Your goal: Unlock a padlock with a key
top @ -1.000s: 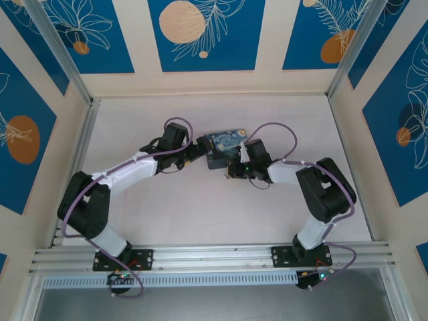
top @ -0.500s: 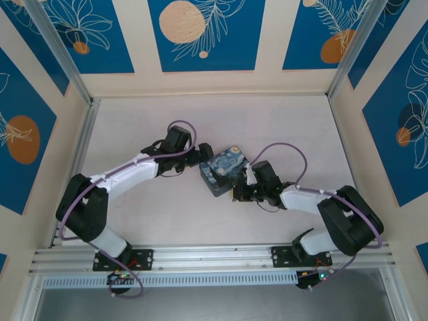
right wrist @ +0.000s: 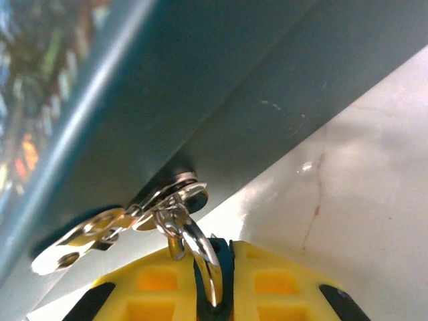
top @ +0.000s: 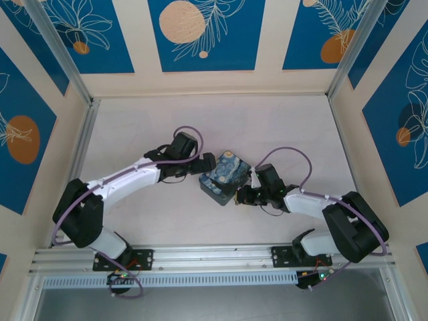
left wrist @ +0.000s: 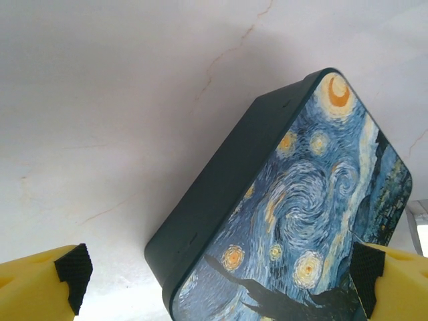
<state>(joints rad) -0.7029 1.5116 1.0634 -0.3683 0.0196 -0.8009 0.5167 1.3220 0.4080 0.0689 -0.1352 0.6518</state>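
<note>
Right claw (right wrist: pixel 212 284) is nearly closed, pinching a thin silvery metal loop (right wrist: pixel 202 257) at the latch on the dark-teal side wall of the square blue-and-yellow swirl-painted box (left wrist: pixel 294 214). A small flat silvery metal piece (right wrist: pixel 80 242) dangles just beside the loop, I think, but it's too blurred to be sure. Left claw (left wrist: pixel 221 281) is wide, with its pads above the box and nothing clamped.

Risk: the box sits unbraced on the white table (top: pixel 287 127). A pull or twist could drag it, or the loop could slip out of the pinch.

Can't tell whether that loop belongs to the tiny silvery key or is the padlock's shackle. Keyhole hidden.
</note>
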